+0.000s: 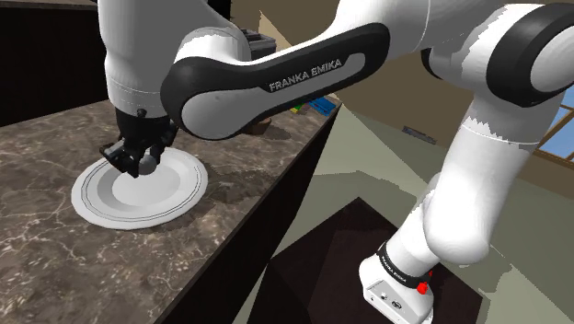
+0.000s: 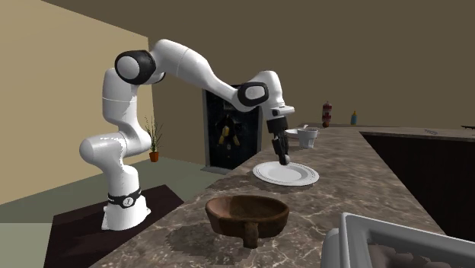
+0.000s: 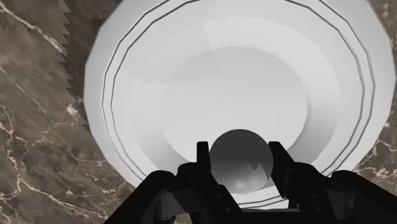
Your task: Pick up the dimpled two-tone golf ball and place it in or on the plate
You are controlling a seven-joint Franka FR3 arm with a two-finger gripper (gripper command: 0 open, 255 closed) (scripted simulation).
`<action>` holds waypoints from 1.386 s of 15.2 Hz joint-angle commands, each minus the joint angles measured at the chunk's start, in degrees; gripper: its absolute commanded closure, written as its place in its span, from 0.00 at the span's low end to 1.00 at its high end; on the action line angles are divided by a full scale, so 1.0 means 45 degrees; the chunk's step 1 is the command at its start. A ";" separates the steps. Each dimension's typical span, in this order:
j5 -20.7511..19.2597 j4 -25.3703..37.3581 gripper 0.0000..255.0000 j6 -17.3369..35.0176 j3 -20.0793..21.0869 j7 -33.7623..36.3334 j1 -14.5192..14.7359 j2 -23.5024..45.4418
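A white plate [image 1: 175, 198] with thin dark rings lies on the brown marble counter [image 1: 55, 267]. My black gripper [image 1: 136, 164] hangs low over the plate, shut on a grey golf ball [image 1: 148, 165]. In the wrist view the golf ball [image 3: 242, 158] sits clasped between the two fingers [image 3: 203, 160], just above the plate [image 3: 229, 76] near its rim. From the second exterior view the gripper [image 2: 283, 159] points straight down at the plate [image 2: 297, 176].
A brown bowl [image 2: 247, 215] stands on the counter nearer the second exterior camera, with a grey bin [image 2: 396, 245] at the lower right. Behind the plate are a white mug [image 2: 307, 137] and two bottles [image 2: 326, 114]. The counter edge [image 1: 267, 202] drops off to the floor.
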 commanded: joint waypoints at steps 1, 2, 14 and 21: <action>-0.0145 -0.0193 1.00 0.0296 -0.0051 0.0111 0.0011 0.0129; -0.0224 -0.0283 1.00 0.0435 -0.0076 0.0181 0.0026 0.0196; -0.0326 -0.0392 0.00 0.0608 -0.0110 0.0270 0.0047 0.0285; 0.0557 -0.0046 0.00 -0.0532 0.0189 -0.0277 -0.0119 -0.0739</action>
